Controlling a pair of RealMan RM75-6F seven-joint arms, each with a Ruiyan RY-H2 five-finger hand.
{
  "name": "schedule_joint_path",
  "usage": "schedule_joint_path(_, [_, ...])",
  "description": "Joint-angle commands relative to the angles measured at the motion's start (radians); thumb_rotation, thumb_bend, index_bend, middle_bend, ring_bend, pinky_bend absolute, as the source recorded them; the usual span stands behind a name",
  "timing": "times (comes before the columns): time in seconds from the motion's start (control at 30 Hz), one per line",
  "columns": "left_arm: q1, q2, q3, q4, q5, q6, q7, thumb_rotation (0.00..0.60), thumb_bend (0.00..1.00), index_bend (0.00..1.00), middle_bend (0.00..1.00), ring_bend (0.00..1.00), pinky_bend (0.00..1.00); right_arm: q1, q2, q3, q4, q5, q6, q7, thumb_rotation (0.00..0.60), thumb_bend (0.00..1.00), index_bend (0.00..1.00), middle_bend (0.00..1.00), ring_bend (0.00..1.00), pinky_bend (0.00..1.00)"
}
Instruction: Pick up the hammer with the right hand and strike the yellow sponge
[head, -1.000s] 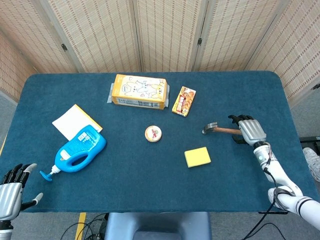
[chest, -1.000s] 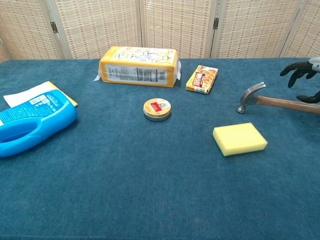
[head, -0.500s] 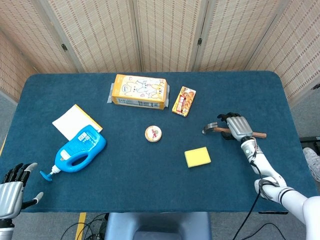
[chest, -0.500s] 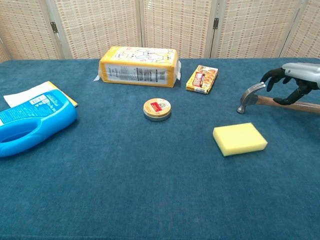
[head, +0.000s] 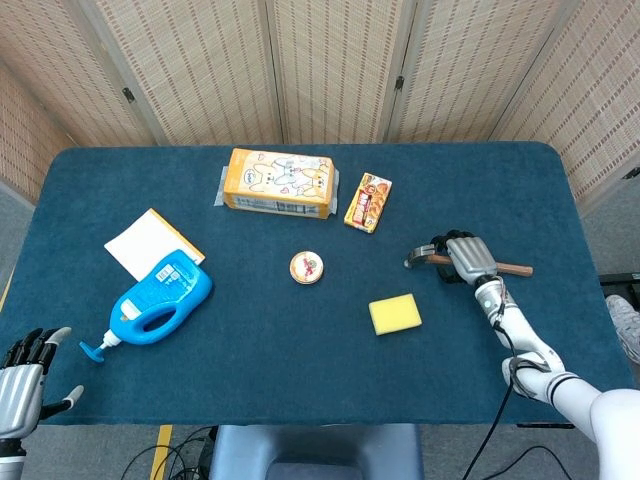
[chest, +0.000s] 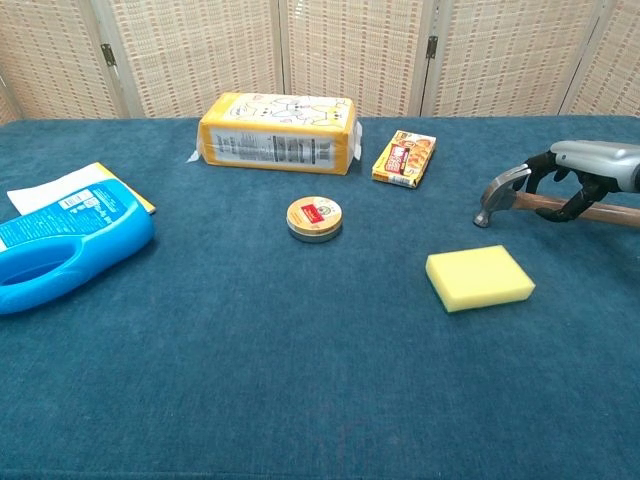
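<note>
The hammer (head: 418, 258) (chest: 497, 193) lies on the blue table at the right, its metal head pointing left and its wooden handle running right. My right hand (head: 465, 258) (chest: 580, 170) sits over the handle just behind the head, with fingers curled around it. The hammer still rests on the cloth. The yellow sponge (head: 395, 314) (chest: 480, 278) lies flat a little in front and to the left of the hammer head, apart from it. My left hand (head: 22, 375) hangs off the table's front left corner, fingers spread and holding nothing.
A round tin (head: 307, 267) (chest: 314, 217) sits mid-table. A small snack box (head: 367, 201) (chest: 404, 158) and a yellow package (head: 278, 182) (chest: 277, 132) lie at the back. A blue detergent bottle (head: 160, 298) (chest: 60, 250) and a white pad (head: 145, 240) lie at the left.
My right hand has moved left along the handle toward the hammer head, lowered, and curled its fingers around it. The hammer and sponge have not moved.
</note>
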Motion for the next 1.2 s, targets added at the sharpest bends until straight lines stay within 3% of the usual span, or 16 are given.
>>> schedule_joint_path(0.03, [0.0, 0.001, -0.001, 0.001, -0.001, 0.0, 0.0, 0.6, 0.21, 0.18, 0.2, 0.12, 0.18, 0.002, -0.005, -0.002, 0.007, 0.004, -0.008, -0.002, 0.6, 0.38, 0.33, 0.4, 0.17, 0.21])
schedule_joint_path(1.2, [0.009, -0.003, -0.001, 0.025, -0.008, 0.001, -0.018, 0.6, 0.21, 0.18, 0.2, 0.12, 0.18, 0.019, -0.028, -0.008, 0.04, 0.026, -0.054, -0.018, 0.6, 0.52, 0.45, 0.49, 0.23, 0.21])
